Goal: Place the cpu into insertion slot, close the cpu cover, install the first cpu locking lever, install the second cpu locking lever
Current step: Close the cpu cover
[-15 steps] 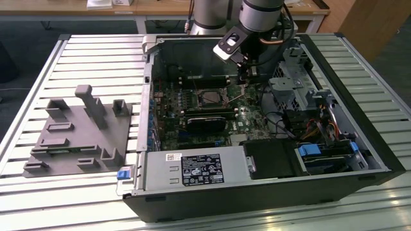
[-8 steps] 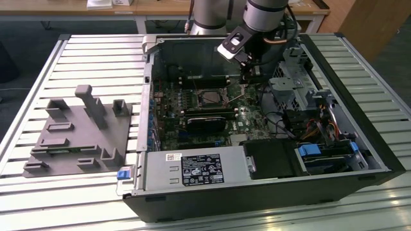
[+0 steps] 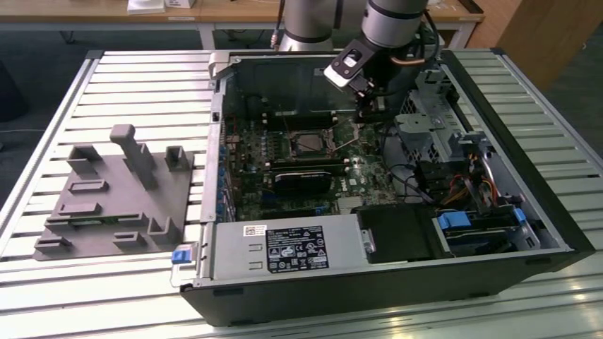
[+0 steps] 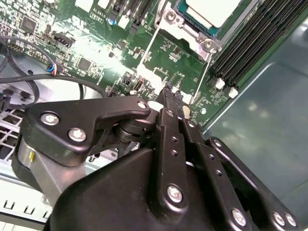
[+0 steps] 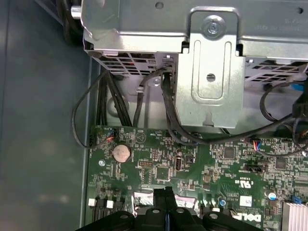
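Observation:
The cpu (image 4: 211, 10), pale silvery-grey, lies in the insertion slot (image 3: 307, 145) on the green motherboard. The cpu cover (image 4: 195, 24) frames it as a thin metal plate lying flat around the chip. Two thin wire locking levers run away from the socket: one lever (image 4: 150, 45) and the other lever (image 4: 201, 77), both looking unlatched. My gripper (image 4: 169, 91) has its black fingers pressed together, tips just beside the end of the nearer lever and slightly above the board. It hangs inside the case, to the exterior view's right of the socket (image 3: 369, 106), and its shut fingers (image 5: 166, 192) show nothing between them.
Long black memory slots (image 4: 250, 38) run beside the socket. A metal drive cage (image 5: 207, 72) and black cables (image 5: 110, 106) sit close to the gripper. A black heatsink block (image 3: 301, 180) lies nearer the power supply (image 3: 282, 251). A grey fixture (image 3: 113, 191) stands outside the case at the exterior view's left.

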You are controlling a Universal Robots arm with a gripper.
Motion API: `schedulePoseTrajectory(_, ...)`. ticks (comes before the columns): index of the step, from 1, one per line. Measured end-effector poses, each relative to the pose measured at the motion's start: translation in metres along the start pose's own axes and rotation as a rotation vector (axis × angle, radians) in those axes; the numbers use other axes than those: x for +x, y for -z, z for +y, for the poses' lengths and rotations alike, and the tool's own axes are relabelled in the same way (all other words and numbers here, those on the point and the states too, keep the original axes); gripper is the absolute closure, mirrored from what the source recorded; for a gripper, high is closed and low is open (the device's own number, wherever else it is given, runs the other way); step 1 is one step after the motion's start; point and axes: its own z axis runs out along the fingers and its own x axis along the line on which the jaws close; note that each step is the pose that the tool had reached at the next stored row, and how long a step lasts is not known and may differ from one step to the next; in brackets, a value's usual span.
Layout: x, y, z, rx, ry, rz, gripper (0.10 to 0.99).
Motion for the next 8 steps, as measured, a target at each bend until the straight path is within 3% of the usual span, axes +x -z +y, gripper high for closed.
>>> schedulePoseTrajectory(8, 0.001, -0.0034, 0.0069, 0.001, -0.005, -0.0004, 0.98)
